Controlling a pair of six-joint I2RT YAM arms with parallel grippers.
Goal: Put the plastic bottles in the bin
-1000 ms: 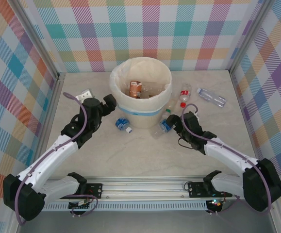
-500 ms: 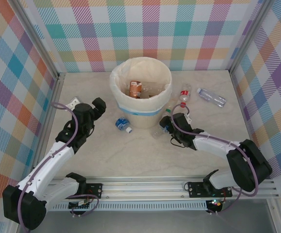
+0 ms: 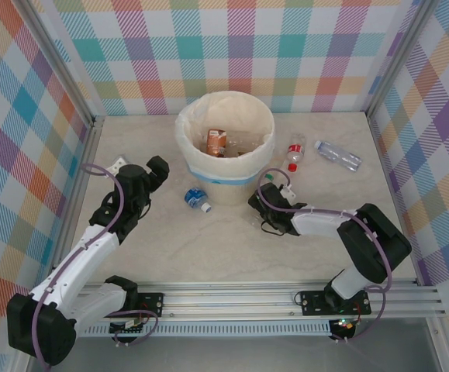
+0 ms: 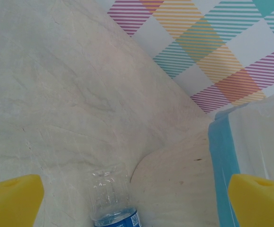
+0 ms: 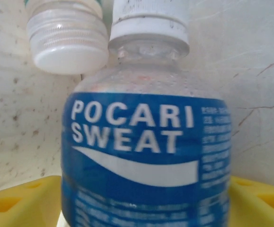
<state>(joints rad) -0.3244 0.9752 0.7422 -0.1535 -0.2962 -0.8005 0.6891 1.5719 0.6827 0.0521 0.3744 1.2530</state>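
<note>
Plastic bottles (image 3: 338, 155): five lie on the tabletop (image 3: 208, 240) around the bin (image 3: 224, 177), one brown-labelled bottle (image 3: 217, 142) inside. My right gripper (image 3: 265, 208), wide, straddles the Pocari Sweat bottle (image 5: 146, 151); my left gripper (image 3: 158, 167) hangs wide above a blue-labelled bottle (image 4: 112, 208).

Right tool (image 3: 269, 211) farther left, astride the blue-labelled bottle (image 5: 146, 156); left tool (image 3: 158, 167) farther from bin (image 3: 208, 167).

Left arm (image 3: 77, 267), right arm (image 3: 321, 223): white shells, black joints. Purple cable (image 3: 100, 166) looped along each. Left gripper (image 3: 159, 166), right gripper (image 3: 261, 203) black; pads (image 4: 11, 201) yellow, blocky. Black base brackets (image 3: 135, 298) on silver slotted rail (image 3: 232, 311).
</note>
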